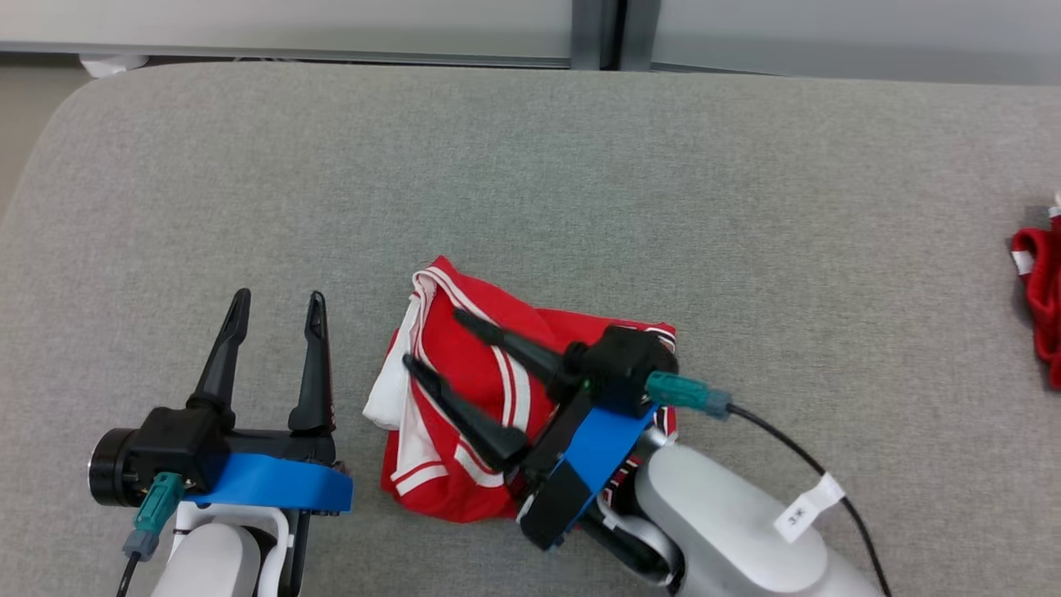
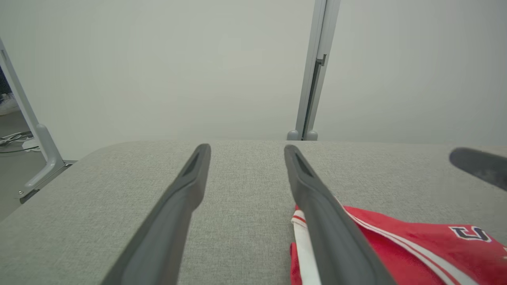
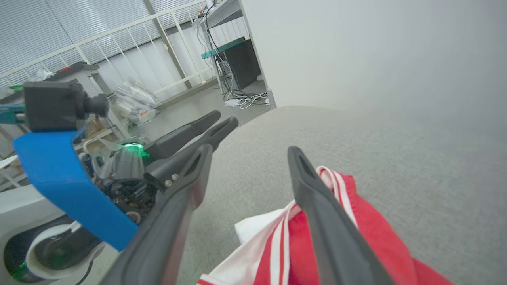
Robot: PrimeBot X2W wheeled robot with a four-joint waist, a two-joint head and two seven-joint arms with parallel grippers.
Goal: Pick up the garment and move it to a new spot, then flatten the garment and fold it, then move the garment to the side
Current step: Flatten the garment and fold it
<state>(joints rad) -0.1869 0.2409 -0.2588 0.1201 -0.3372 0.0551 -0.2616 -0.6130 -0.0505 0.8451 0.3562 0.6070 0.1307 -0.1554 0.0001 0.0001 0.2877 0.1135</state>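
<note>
my right gripper [image 1: 432,336]: fingers spread wide over the crumpled red garment [image 1: 472,365], gripping nothing | my left gripper [image 1: 278,293]: wide too, empty, just beside it above grey table [image 1: 580,166]

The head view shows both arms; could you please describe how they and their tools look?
The left tool and right tool each have two long, tapering black fingers on a black body, backed by a blue bracket, with a teal plug feeding a black cable. The forearms are smooth and pale. The right arm's cable carries a small white tag with markings too small to read.
</note>
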